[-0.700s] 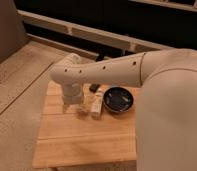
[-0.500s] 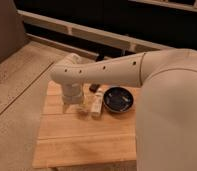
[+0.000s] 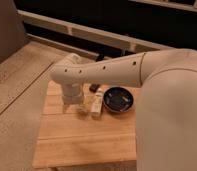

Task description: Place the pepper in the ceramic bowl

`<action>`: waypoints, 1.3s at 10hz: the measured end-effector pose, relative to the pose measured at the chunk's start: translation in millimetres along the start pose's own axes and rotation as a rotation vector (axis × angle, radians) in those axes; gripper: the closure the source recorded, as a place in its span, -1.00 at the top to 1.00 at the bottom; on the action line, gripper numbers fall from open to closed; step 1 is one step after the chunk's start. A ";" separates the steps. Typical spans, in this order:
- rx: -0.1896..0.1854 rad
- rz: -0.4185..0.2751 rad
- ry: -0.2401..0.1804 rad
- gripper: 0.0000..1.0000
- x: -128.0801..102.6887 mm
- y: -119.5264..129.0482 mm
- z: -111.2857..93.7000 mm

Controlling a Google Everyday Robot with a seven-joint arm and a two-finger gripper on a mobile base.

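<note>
Your hand (image 3: 76, 106) points straight down at the far left part of the wooden surface (image 3: 82, 142), at the end of the pale arm (image 3: 107, 72) that reaches in from the right of the view. It is released, spread wide, and nothing shows as held in it; the thick wrist above blocks most of it, so take that as a reading, not a certainty. You do not get a look at the pepper from here: no red-orange piece shows anywhere on the bare boards, so my judgement is that it sits under or right at the hand, hidden by the wrist. The ceramic bowl (image 3: 112, 102) lies to the right of the hand in the view, at about the same depth on the surface, and looks empty. Between hand and bowl lies a white oblong tube (image 3: 96, 105), its long axis running front to back, just beside the bowl's near rim. A small dark object (image 3: 93, 87) sits behind the tube. So the coming carry runs sideways, hand toward bowl, straight across that tube. Once you have the pepper, lift high enough to pass over the tube before you release above the bowl's middle; a low sweep would likely knock the tube into the bowl.
</note>
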 end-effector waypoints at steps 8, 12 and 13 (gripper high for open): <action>0.000 0.000 0.000 0.30 0.0 0.0 -0.1; 0.002 -0.001 -0.002 0.30 0.0 0.0 -0.5; 0.010 0.009 -0.006 0.30 -2.7 -1.5 -0.3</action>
